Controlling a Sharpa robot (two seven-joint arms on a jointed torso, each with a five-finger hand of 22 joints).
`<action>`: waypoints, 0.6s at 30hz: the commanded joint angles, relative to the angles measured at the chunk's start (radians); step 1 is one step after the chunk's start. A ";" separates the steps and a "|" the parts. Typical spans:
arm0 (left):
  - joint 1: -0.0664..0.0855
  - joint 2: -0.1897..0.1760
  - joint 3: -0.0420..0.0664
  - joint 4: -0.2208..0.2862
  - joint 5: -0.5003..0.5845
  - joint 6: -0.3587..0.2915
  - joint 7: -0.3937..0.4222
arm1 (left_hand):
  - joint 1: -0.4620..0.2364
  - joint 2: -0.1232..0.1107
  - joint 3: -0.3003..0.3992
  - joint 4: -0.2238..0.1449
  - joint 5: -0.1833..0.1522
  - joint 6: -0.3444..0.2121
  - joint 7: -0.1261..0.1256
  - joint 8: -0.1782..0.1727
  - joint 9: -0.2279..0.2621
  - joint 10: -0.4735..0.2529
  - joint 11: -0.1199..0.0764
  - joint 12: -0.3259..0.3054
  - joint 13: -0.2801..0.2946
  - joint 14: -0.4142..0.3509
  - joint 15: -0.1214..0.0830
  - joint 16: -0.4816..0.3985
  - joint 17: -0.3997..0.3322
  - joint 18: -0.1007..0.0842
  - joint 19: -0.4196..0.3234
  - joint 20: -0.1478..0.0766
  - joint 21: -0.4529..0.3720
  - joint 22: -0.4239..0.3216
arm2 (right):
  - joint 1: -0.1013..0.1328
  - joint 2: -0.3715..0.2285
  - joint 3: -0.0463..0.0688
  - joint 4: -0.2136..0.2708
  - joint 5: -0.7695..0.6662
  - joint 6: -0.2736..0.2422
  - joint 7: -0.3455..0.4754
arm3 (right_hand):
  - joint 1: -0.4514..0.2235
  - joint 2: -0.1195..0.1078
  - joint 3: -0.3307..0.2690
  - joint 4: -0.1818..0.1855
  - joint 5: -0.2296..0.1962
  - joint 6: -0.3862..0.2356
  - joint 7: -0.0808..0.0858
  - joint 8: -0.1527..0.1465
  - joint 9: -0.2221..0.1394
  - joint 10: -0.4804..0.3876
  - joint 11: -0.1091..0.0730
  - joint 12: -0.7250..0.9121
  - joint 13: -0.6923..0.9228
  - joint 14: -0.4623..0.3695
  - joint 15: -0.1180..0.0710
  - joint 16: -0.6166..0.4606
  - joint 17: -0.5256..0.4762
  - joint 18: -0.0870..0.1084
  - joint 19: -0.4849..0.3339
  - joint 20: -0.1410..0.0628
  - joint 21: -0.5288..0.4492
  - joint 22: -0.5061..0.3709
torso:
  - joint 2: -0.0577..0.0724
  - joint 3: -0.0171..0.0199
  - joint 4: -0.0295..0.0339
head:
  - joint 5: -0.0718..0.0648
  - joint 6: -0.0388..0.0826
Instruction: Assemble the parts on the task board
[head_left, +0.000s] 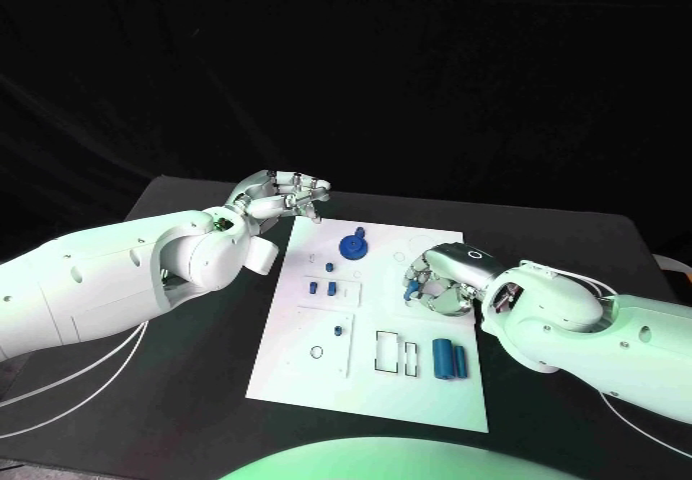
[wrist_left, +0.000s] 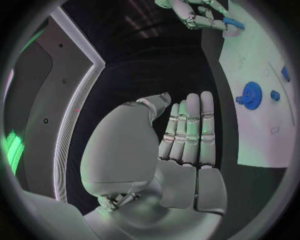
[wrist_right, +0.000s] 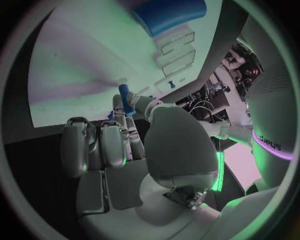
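The white task board (head_left: 289, 375) lies in the middle of the black table. On it are a blue gear (head_left: 353, 245), small blue pegs (head_left: 329, 288) and two blue cylinders (head_left: 450, 359). My right hand (head_left: 437, 278) hovers over the board's right side and pinches a small blue part (head_left: 413, 288) between thumb and finger; the right wrist view shows this part (wrist_right: 125, 95) at the fingertips. My left hand (head_left: 286, 196) is at the board's far left corner, fingers straight and holding nothing, as the left wrist view (wrist_left: 187, 135) shows. The gear (wrist_left: 251, 95) lies to the right of it.
Rectangular slots (head_left: 397, 354) and a ring outline (head_left: 315, 352) mark the board's near half. Bare black table (head_left: 577, 235) surrounds the board on both sides. White cables (head_left: 87, 375) trail under the left arm.
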 joint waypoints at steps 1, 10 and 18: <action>0.001 0.003 0.001 0.000 -0.002 0.016 0.003 | 0.001 0.009 0.000 -0.003 0.000 -0.004 -0.001 -0.003 -0.001 -0.007 0.003 0.001 -0.002 -0.005 -0.001 -0.004 -0.002 0.005 -0.001 0.005 -0.006 -0.001 | 0.010 -0.009 0.002 0.015 0.027 -0.046 -0.002 | -0.013 0.004 0.002 0.005 0.004 0.007 -0.003 0.009 0.017 0.009 0.000 -0.006 -0.001 0.023 -0.009 0.005 0.003 -0.012 0.026 -0.008 0.003 0.170 | 0.000 -0.0005 -0.0003 | -0.001 0.001; 0.001 0.009 0.001 -0.004 -0.001 0.018 0.003 | 0.002 0.010 0.000 -0.004 0.000 -0.004 -0.002 -0.004 -0.001 -0.008 0.002 0.001 -0.002 -0.005 -0.001 -0.004 -0.002 0.005 0.000 0.005 -0.006 -0.001 | 0.036 -0.026 0.007 0.091 0.090 -0.048 -0.001 | -0.018 0.003 0.002 0.008 0.004 0.008 -0.004 0.011 0.019 0.011 0.000 -0.008 -0.001 0.023 -0.009 0.006 0.004 -0.012 0.026 -0.008 0.004 0.171 | -0.001 -0.0009 -0.0012 | 0.003 0.005; 0.000 0.020 0.001 -0.012 -0.001 0.021 0.003 | 0.002 0.010 0.000 -0.004 0.000 -0.004 -0.002 -0.004 -0.001 -0.008 0.002 0.001 -0.002 -0.005 -0.001 -0.004 -0.002 0.005 0.000 0.005 -0.006 -0.001 | 0.028 0.052 0.006 0.100 0.087 -0.051 0.011 | -0.020 0.003 0.002 0.008 0.005 0.008 -0.004 0.011 0.020 0.012 -0.001 -0.009 -0.001 0.023 -0.009 0.006 0.004 -0.011 0.025 -0.008 0.000 0.170 | -0.002 -0.0003 0.0008 | 0.010 0.007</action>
